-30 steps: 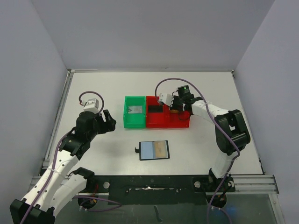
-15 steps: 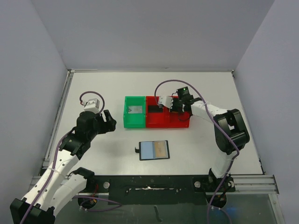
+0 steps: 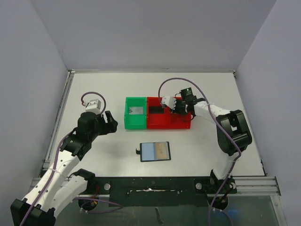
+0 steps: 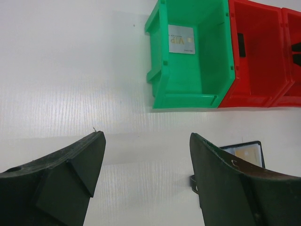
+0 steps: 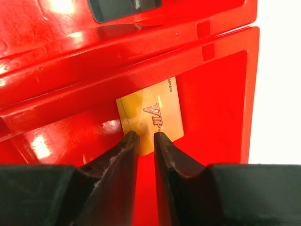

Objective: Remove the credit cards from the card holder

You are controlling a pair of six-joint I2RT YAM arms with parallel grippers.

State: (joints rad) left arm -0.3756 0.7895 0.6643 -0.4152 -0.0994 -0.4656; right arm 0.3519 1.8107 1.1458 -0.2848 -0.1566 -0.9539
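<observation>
The right claw [image 5: 146, 135] is hanging inside the red bin [image 3: 168, 124], jaws slightly parted and gripping nothing; the gold card [image 5: 151, 114] is lying flat on the bin floor at its tips; the black card [image 3: 155, 110] is lying in the neighbouring compartment; the pale grey card [image 4: 181, 39] is resting in the green bin [image 4: 188, 99]; the left claw [image 4: 146, 139] is hovering released and empty above the table [image 4: 70, 70]; the card holder [image 3: 155, 151] is lying opened on the table, nearer the arm bases than the bins.

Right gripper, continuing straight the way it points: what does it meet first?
The gold card, lying in the red bin just ahead of the right gripper. Whether its fingers touch the card yet is unclear.
</observation>
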